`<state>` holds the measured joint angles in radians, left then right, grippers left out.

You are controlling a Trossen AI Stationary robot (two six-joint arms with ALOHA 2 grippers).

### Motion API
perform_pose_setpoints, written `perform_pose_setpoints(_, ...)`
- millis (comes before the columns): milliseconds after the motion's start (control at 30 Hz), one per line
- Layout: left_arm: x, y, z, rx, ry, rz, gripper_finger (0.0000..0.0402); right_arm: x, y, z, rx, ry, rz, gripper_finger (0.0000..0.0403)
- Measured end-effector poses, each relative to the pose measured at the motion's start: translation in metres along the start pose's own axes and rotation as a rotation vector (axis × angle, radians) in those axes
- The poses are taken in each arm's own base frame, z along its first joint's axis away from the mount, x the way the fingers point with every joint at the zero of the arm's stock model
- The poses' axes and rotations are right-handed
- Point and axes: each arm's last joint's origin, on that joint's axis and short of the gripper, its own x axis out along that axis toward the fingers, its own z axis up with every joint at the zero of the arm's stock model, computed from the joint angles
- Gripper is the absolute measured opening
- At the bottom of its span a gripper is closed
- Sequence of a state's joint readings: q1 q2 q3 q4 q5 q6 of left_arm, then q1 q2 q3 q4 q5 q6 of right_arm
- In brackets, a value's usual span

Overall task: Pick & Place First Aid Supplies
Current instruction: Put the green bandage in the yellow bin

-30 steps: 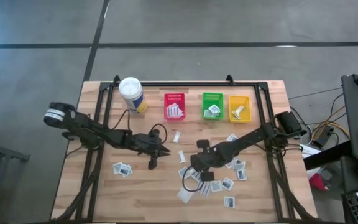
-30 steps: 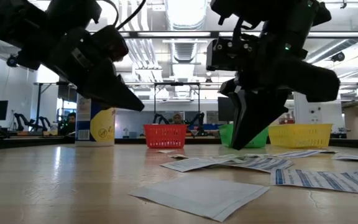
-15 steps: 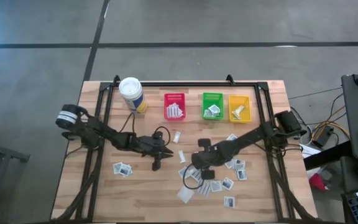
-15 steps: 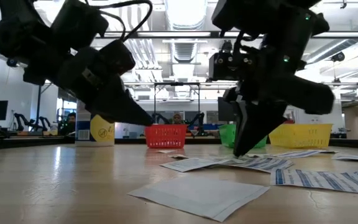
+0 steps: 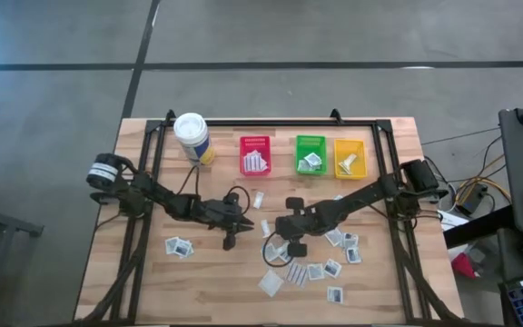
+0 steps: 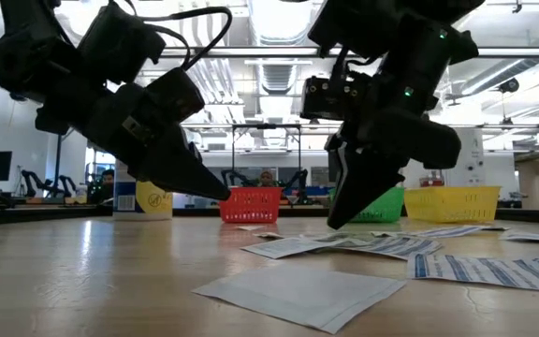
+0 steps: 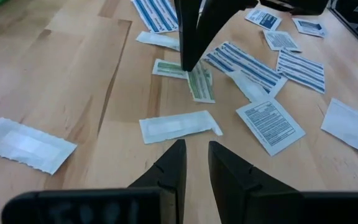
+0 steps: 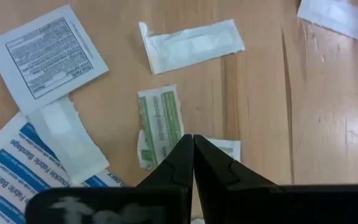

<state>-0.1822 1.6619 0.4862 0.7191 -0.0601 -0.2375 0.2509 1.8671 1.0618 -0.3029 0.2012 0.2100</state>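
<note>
Green-striped packet (image 8: 159, 124) has been approached by the closed right claw (image 8: 192, 144), shifted leftward; left claw (image 7: 195, 155), slightly parted, holds nothing.

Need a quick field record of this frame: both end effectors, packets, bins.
left end effector: slightly open, empty, hovering beside the scattered packets
right end effector: shut, tips over a green-printed packet
loose packets: scattered on the table, mid to right
bins: red, green, yellow, each holding packets
canister: upright, left of the red bin

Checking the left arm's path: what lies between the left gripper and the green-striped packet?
In the left wrist view, one white oblong packet lies between the left gripper and the green-striped packet.
</note>
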Motion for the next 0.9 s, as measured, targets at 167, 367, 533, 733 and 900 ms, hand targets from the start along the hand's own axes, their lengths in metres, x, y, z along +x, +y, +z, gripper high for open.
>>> perform_pose_setpoints(167,0.000,0.000,0.000,0.000,-0.004,-0.001,0.0064,0.000,0.000,0.001,0.002,-0.006,0.001,0.0008)
perform_pose_setpoints(367,0.000,-0.001,0.002,0.007,-0.025,-0.006,0.0064,-0.007,0.000,0.009,0.002,-0.020,0.003,0.0008)
perform_pose_setpoints(533,0.000,-0.001,0.003,0.008,-0.030,-0.007,0.0064,-0.011,-0.001,0.007,-0.005,0.028,-0.006,0.0008)
perform_pose_setpoints(733,0.000,-0.002,0.004,0.009,-0.031,-0.040,0.0064,-0.009,-0.002,-0.001,0.009,0.071,0.007,0.0008)
perform_pose_setpoints(900,0.001,-0.005,0.006,0.046,-0.050,-0.116,0.0064,-0.001,-0.001,-0.007,0.033,0.095,0.001,0.0008)
